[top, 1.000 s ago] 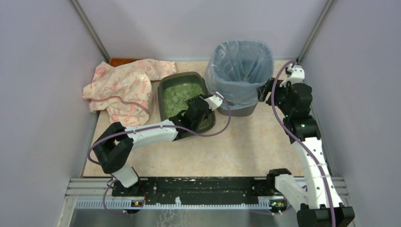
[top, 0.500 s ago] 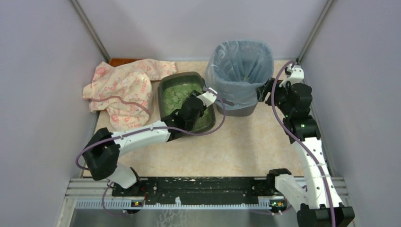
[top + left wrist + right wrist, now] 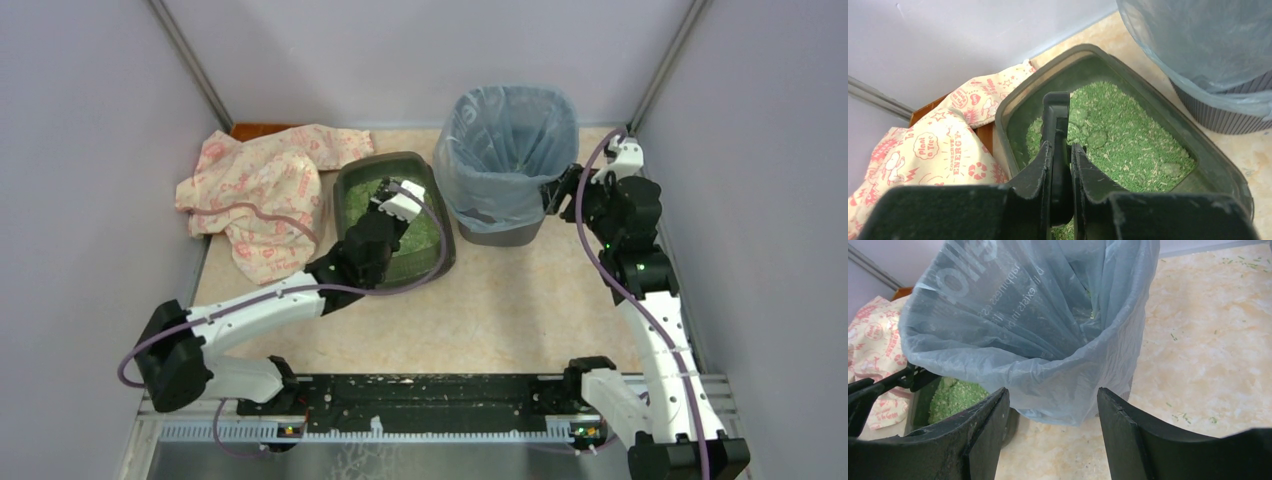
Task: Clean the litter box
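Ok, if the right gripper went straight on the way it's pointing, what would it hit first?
Most likely the blue-grey bag lining the bin. It sits straight ahead of the open right gripper, though the depth is hard to judge.

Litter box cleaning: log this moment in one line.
left gripper: shut on scoop, over litter box | right gripper: open, facing bin

Overhead view looks down; both close wrist views share the bin.

Litter box between cloth and bin
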Controlling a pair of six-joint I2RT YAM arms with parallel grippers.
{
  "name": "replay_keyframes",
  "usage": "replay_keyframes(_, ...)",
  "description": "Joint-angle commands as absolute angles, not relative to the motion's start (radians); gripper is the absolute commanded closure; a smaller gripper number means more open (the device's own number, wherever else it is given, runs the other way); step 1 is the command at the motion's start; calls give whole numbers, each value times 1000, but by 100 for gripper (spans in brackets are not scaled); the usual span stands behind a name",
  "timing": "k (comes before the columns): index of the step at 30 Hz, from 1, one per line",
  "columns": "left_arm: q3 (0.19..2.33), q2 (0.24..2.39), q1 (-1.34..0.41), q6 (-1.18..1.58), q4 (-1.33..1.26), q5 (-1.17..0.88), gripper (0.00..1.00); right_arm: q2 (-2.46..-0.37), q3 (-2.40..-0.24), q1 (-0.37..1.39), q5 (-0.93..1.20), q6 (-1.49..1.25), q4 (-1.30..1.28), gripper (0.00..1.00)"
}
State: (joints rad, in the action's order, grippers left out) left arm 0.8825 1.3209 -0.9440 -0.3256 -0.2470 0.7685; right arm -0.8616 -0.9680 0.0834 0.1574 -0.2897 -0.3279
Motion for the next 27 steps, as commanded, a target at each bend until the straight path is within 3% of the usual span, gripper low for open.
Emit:
replay_keyframes(1, 858, 1201, -895, -172, -231, 708, 100, -835, -974, 108, 197, -336, -218, 35)
replay_keyframes(7, 832, 1032, -844, -38, -214, 588, 100, -837, -1017, 270, 150, -327, -166, 33)
replay_keyframes(15, 880, 907, -840, 90, -129, 541, 100, -883, -984, 403, 273, -401, 4, 31)
replay_keyframes(21, 875, 824, -819, 190, -85, 504, 100, -990, -1015, 638, 129, -290, 19, 30)
replay_keyframes(27, 901, 814, -747, 268, -5, 421, 100, -1124, -1054, 704, 122, -254, 21, 28)
